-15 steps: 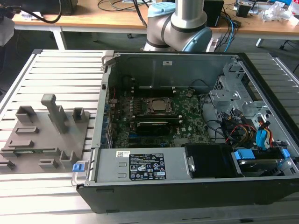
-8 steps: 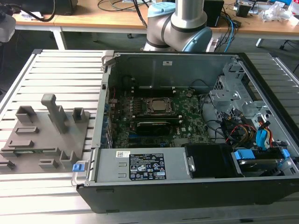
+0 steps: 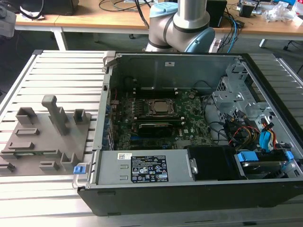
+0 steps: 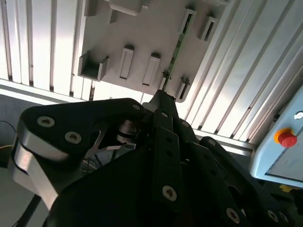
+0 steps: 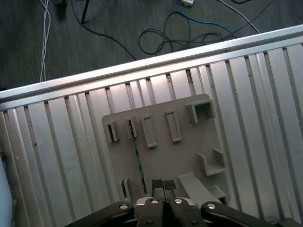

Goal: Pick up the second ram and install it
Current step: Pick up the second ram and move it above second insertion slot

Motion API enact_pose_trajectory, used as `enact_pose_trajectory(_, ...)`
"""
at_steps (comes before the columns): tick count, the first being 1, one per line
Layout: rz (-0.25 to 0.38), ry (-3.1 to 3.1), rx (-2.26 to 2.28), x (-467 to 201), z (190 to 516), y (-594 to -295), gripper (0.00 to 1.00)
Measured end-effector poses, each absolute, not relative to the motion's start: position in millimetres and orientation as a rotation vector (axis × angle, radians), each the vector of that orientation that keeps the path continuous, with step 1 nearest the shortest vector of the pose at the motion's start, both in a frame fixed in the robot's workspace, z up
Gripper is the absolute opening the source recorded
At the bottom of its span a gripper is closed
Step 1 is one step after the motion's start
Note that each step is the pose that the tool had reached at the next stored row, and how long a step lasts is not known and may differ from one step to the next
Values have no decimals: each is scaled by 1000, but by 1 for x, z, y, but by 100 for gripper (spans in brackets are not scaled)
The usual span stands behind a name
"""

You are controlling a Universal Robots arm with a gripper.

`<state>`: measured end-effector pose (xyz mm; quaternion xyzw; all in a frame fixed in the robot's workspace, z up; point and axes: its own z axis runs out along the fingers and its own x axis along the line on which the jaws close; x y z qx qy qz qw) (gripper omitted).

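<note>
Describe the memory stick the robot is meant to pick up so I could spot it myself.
Start at the slatted metal table and the flat grey holder plate lying on it, dotted with small grey slot blocks. The second ram stands on edge in that plate, running between two of those blocks. It is the one thin green strip among all-grey pieces.
</note>
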<state>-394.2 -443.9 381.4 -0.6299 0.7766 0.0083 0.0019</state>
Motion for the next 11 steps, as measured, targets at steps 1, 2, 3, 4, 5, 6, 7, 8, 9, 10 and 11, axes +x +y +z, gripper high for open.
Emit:
enact_pose_trajectory(1,26,2425,-1992,-394,381,-444,11)
enact_pose_trajectory(2,26,2409,-2011,-394,381,-444,11)
enact_pose_trajectory(3,26,2393,-2031,-394,381,-444,11)
enact_pose_trajectory(4,26,2364,-2064,-394,381,-444,11)
enact_pose_trajectory(5,26,2338,-2094,-394,381,-444,11)
enact_pose_trajectory(6,26,2322,-2112,-394,381,-444,11)
enact_pose_trajectory(7,26,2306,-2130,-394,381,-444,11)
enact_pose_trajectory(8,26,2278,-2160,-394,381,-444,11)
enact_pose_trajectory(9,26,2263,-2176,-394,381,-444,11)
enact_pose_trajectory(10,26,2246,-2193,-394,381,-444,11)
enact_pose_trajectory(11,26,2209,-2231,-394,381,-444,11)
